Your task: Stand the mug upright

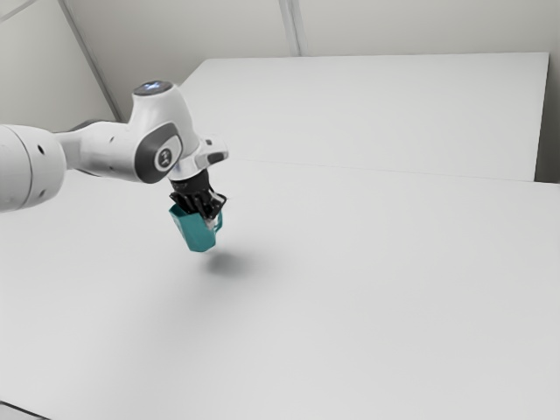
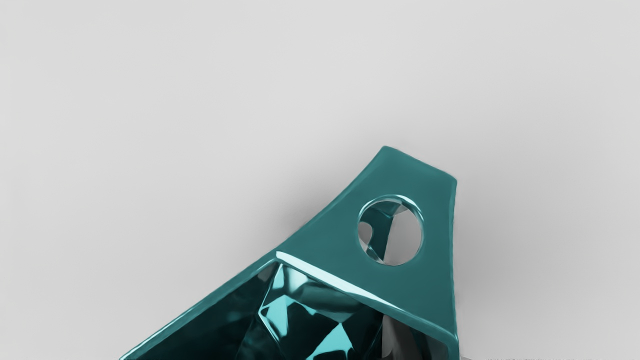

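The teal mug hangs under the gripper, tilted, with its open end up and its handle toward the exterior view's right. A shadow lies on the table apart from its base, so the mug is off the surface. In the wrist view the faceted inside of the mug and its flat handle piece with a round hole can be seen. One grey finger reaches inside the mug, and the gripper is shut on the wall near the handle. The other finger is mostly hidden outside that wall.
A broad white table extends beneath the arm and mug. Behind it stands a pale raised panel or surface. A dark thin edge crosses the near corner at the exterior view's left.
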You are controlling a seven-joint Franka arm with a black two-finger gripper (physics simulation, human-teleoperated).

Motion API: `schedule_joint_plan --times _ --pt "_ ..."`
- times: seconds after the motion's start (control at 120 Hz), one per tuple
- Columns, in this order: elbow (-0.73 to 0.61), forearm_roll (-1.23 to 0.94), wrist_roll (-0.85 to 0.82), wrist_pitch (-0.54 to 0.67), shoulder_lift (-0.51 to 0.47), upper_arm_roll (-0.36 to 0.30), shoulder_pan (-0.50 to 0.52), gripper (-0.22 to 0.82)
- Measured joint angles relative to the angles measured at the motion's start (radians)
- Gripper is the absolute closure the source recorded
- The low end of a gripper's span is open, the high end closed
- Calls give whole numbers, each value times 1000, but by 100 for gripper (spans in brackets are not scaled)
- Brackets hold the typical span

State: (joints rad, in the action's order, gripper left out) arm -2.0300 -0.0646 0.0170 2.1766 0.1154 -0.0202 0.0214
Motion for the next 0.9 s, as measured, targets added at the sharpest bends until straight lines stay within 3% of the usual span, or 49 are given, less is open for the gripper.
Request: schedule_joint_plan --times 0.225,0.9 --pt "1 -59 -5 1 25 -3 49 78" --pt "37 -64 -29 88 129 -9 45 78"
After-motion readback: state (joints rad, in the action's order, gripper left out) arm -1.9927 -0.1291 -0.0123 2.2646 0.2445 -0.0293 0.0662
